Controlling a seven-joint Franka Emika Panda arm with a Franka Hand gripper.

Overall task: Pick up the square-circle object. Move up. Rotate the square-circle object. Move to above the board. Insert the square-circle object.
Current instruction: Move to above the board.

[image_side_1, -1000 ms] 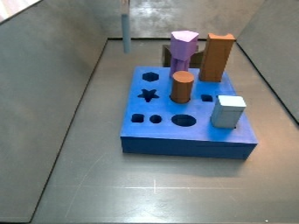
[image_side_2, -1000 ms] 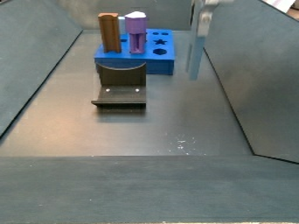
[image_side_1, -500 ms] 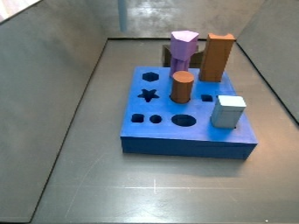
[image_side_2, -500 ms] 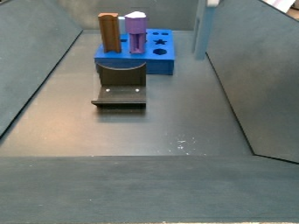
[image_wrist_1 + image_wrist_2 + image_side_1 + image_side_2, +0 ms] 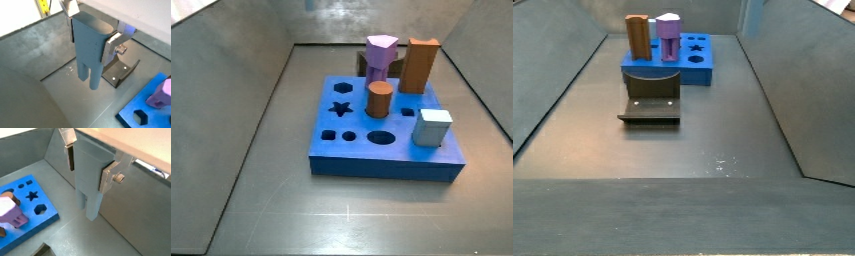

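My gripper (image 5: 91, 34) is shut on the square-circle object (image 5: 87, 52), a tall pale grey-blue peg. It hangs upright from the silver fingers (image 5: 112, 44), wide square part between the pads, two thinner prongs pointing down, high above the floor. Both wrist views show it; in the second one the gripper (image 5: 89, 165) holds the peg (image 5: 90, 183) the same way. The bright-blue board (image 5: 385, 140) with star, hexagon, round and square holes lies off to the side of the peg (image 5: 33, 203). The gripper is out of frame in one side view; only a pale sliver (image 5: 751, 12) shows at the other's top edge.
On the board stand a brown cylinder (image 5: 380, 99), a pale-blue cube block (image 5: 434, 127), a purple piece (image 5: 381, 57) and a tall brown block (image 5: 421, 65). The dark fixture (image 5: 651, 100) stands on the floor beside the board. Grey sloping walls enclose the floor.
The gripper with the peg has risen: the peg was in view near the back wall a second ago and has now nearly left the top of the side views.
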